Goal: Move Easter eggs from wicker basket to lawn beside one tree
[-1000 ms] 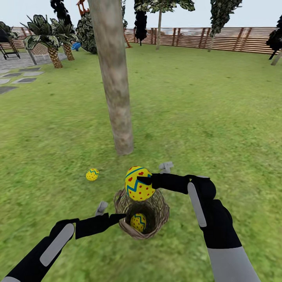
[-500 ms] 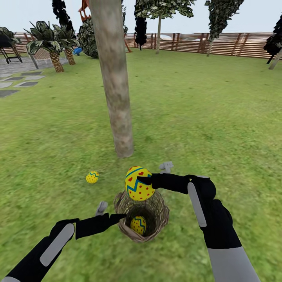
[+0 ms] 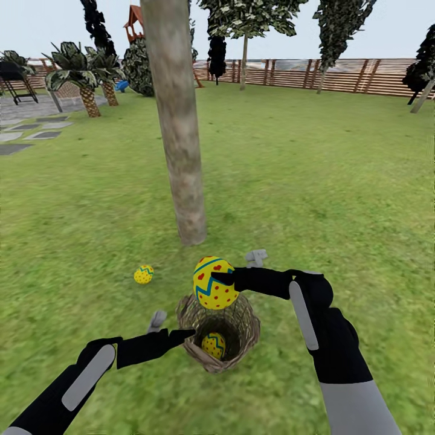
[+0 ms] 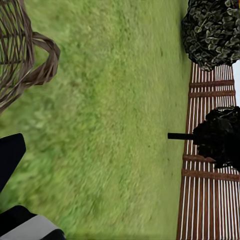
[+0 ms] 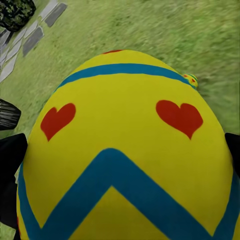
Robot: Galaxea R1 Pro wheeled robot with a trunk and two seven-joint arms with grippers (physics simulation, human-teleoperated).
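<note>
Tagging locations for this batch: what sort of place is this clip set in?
A simulated fenced garden or backyard: a broad lawn, a slatted wooden fence along the far edge, and a tree with palms and a playset roof behind.

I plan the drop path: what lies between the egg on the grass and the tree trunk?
Bare lawn, seen in the head view: nothing lies between the egg on the grass and the tree trunk.

My right gripper [image 3: 221, 279] is black, clasping a yellow egg [image 3: 214, 284] with blue zigzags and red hearts; the wicker basket [image 3: 244, 335] is brown-tan; the lawn [image 3: 314, 181] mottled green; the tree [image 3: 181, 151] trunk grey-beige.
</note>
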